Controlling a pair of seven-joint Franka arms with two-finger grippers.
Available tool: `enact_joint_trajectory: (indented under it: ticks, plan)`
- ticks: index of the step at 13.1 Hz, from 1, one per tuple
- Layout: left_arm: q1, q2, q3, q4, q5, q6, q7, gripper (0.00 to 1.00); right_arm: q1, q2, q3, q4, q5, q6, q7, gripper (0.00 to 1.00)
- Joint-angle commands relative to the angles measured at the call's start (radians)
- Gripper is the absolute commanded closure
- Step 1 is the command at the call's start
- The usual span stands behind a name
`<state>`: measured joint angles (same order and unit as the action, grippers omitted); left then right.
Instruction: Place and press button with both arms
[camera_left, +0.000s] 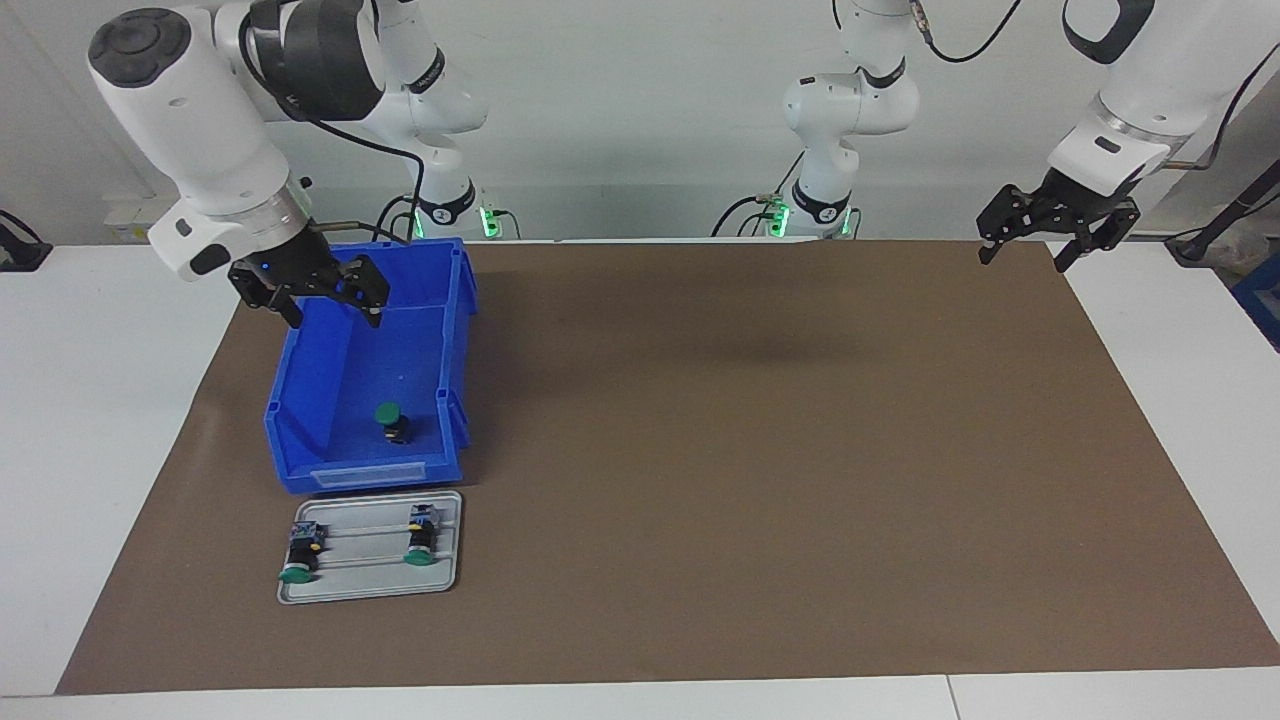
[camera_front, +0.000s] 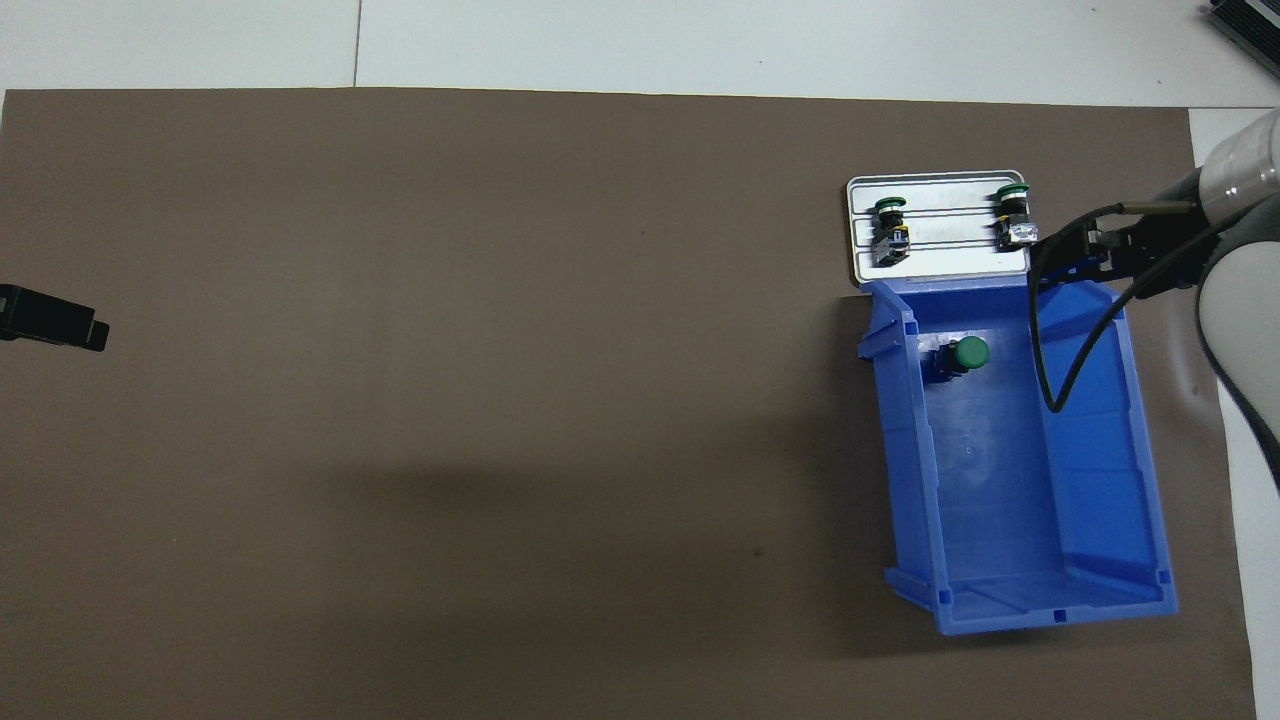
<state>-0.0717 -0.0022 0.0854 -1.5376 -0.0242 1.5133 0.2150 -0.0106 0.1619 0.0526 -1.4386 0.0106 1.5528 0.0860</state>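
Buttons first: we count three small push-buttons with round green caps on short black barrels. One button (camera_left: 390, 421) (camera_front: 962, 356) sits alone on the floor of an open-topped blue plastic bin (camera_left: 300, 400) (camera_front: 1100, 470), in the end of the bin farther from the robots, not touching the walls as far as we can see. The other two, one button (camera_left: 299, 553) (camera_front: 890, 227) and its twin (camera_left: 419, 538) (camera_front: 1012, 214), lie on their sides on a flat grey metal tray with raised ridges (camera_left: 366, 590) (camera_front: 950, 260), caps pointing away from the robots. That tray sits right up against the bin's end farther from the robots, all of it on a big brown mat (camera_left: 750, 450) (camera_front: 450, 400) toward the right arm's end of the table.

Now the arms. We see the right gripper (camera_left: 332, 301) (camera_front: 1085, 262) hanging over the bin, wrist angled down, the big white forearm sloping in from the side. Its two black fingers are spread apart with nothing between them, and it's well above the button in the bin.

We find the left gripper (camera_left: 1028, 258) (camera_front: 55, 322) raised over the mat's corner by the left arm's base, just waiting. Its fingers are spread wide too, holding nothing, and only its dark tip pokes into the overhead view.
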Motion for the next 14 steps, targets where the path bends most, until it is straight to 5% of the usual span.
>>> enact_joint_trajectory:
  ticks: [1,14]
  plan:
    - [0.01,-0.029,-0.007,-0.032,0.015,0.005,0.012,0.0,-0.011,-0.013,0.009,-0.016,-0.011,-0.007,-0.017,0.0]
    - [0.01,-0.029,-0.007,-0.032,0.015,0.005,0.012,0.0,-0.009,-0.016,0.009,-0.031,-0.012,0.036,-0.06,0.0]
